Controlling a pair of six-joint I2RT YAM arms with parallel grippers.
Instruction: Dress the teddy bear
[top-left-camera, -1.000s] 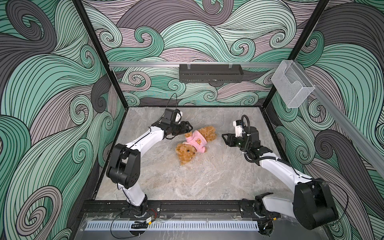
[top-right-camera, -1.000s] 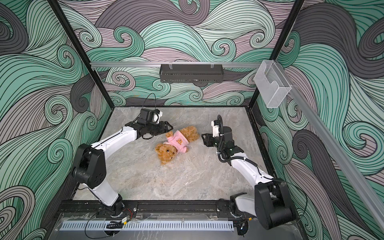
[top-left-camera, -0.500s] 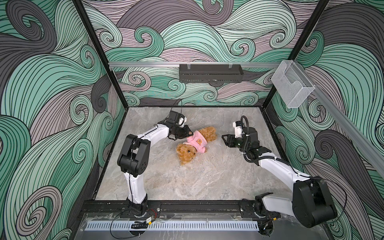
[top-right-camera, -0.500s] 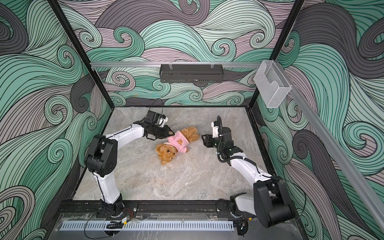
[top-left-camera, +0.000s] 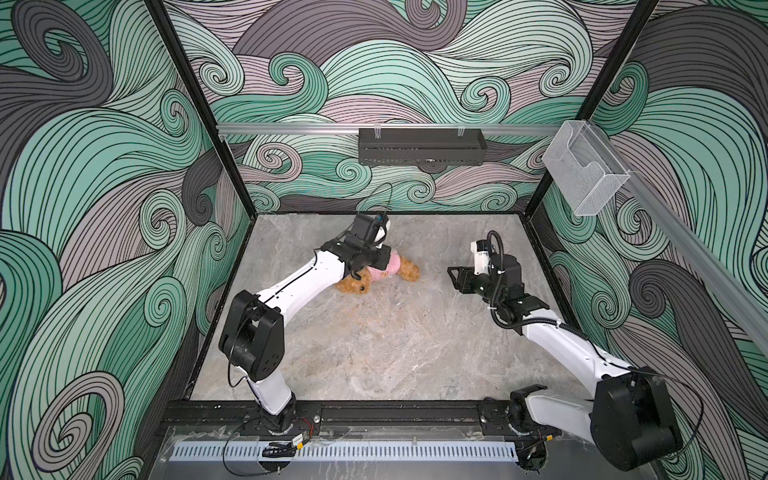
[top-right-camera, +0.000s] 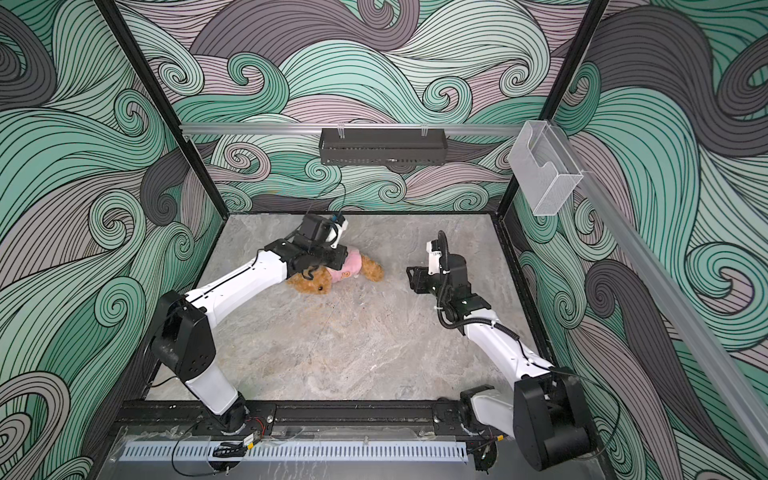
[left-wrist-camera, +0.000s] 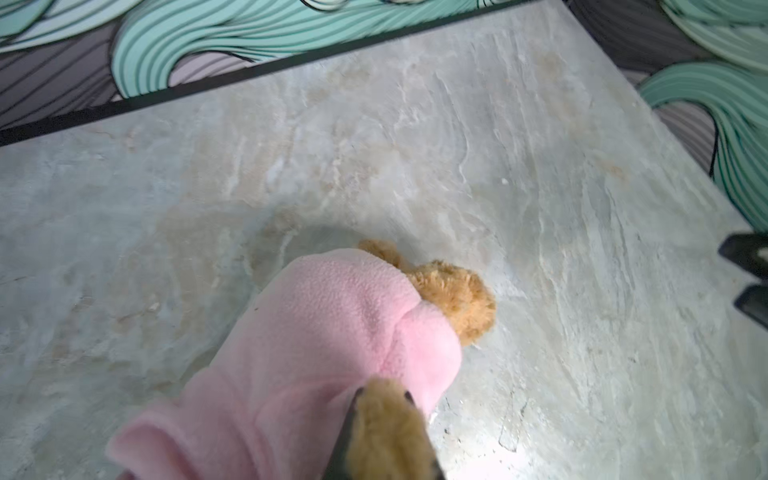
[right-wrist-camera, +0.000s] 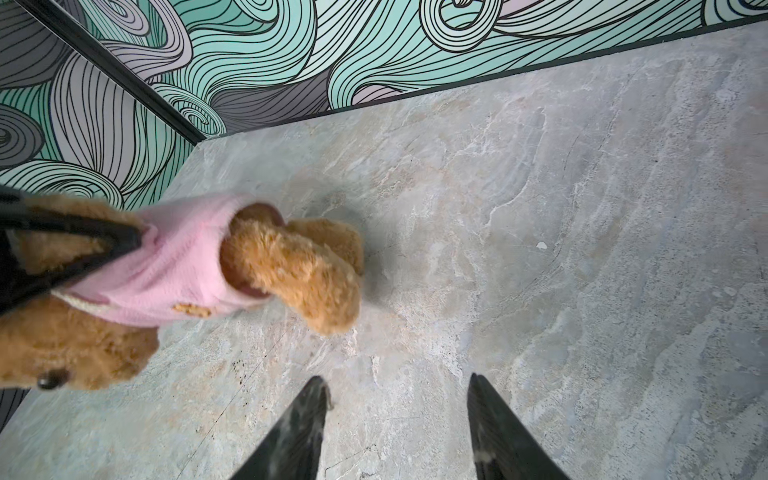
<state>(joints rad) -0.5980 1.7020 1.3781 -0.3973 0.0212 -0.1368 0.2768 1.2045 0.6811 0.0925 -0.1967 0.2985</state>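
Now left end effector (left-wrist-camera: 384, 397), arm outstretched, pinches a limb of the teddy bear (top-left-camera: 352, 285); right end effector (right-wrist-camera: 399, 384) hovers part-spread, empty.

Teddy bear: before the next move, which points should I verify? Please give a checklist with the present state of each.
1. Left gripper shut on a brown furry part of the teddy bear: ok.
2. Right gripper open, empty and apart from the bear: ok.
3. Pink garment covers the torso, with the legs out of its hem: ok.
4. Both arms through the sleeves: cannot tell, because the left gripper hides that side.
5. Nothing lies on the table between the right gripper and the bear: ok.
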